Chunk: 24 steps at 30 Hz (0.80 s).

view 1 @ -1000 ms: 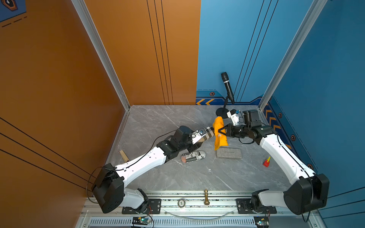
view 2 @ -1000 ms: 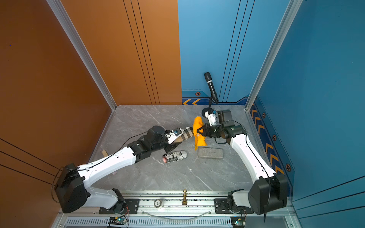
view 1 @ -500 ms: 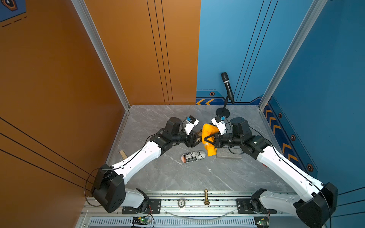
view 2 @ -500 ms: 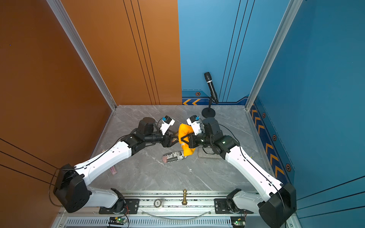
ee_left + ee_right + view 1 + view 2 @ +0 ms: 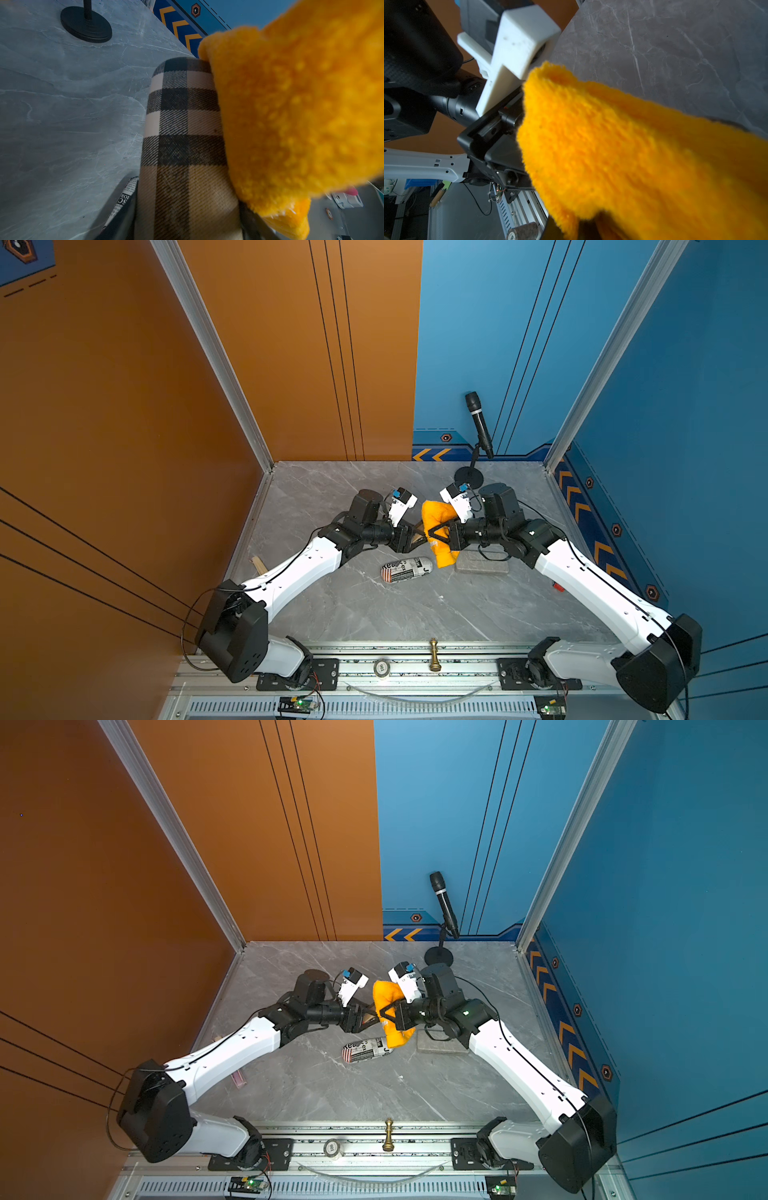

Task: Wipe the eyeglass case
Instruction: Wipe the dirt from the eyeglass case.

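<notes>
Both top views showed the two arms meeting nose to nose above the middle of the grey marble table (image 5: 365,614). The left gripper (image 5: 415,536) pointed toward the right gripper (image 5: 434,533), with the orange cloth (image 5: 436,512) bunched between them. From up there the eyeglass case (image 5: 369,1016) was only a brownish sliver at the left fingertips, and the cloth covered the rest.

The left wrist view gave what the top views could not. It showed the case's tan and black plaid, its rounded far end, and the left gripper's dark fingers (image 5: 122,216) clamped on either side of its near end, holding it clear of the table. The cloth lay pressed along one long side of the case. The right wrist view showed none of the case (fuzzy orange pile filled most of it), only the left arm's black gripper body behind the cloth. The right gripper's jaws were hidden there. In the top views its black fingers were clenched on the cloth, whose loose end hung down.

Below the pair, a second case in newspaper print (image 5: 406,569) lay flat on the table, with a grey block (image 5: 482,566) just beside it. A microphone on a stand (image 5: 478,423) stood at the back, and a brass chess piece (image 5: 434,655) stood on the front rail.
</notes>
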### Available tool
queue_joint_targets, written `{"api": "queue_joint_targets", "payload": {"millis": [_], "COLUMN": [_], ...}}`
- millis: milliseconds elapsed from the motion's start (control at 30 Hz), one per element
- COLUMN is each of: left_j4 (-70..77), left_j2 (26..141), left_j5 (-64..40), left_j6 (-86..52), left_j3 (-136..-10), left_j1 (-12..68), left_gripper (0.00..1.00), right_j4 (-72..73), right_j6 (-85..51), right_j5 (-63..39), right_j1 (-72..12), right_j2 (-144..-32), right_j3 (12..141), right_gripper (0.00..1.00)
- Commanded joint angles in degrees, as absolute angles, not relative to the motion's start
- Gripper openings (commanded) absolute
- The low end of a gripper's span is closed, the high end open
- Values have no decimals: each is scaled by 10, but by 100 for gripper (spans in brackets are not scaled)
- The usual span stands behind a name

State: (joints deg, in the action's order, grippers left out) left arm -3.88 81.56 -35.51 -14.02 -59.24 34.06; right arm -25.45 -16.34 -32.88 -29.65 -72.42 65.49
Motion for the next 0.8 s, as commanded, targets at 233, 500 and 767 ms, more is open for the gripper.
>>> {"api": "queue_joint_targets", "payload": {"millis": [233,500,767], "left_j4": [65,95,49], "left_j2": [802,796,776], "left_j5": [-497,-525,-522], "left_j6": [-163,-201,-188], "left_j3": [-594,-594,-572], "left_j1": [357,343,334], "left_gripper": [42,42,42], "right_j4": [-162,-119,-142], "right_j6": [-193,-177,-200], "right_j5": [-342,-314,-306], "right_j1": [-239,-276,-163], "right_j2": [-720,-728,-683], "right_j3": [609,583,582], "right_gripper": [0,0,0]}}
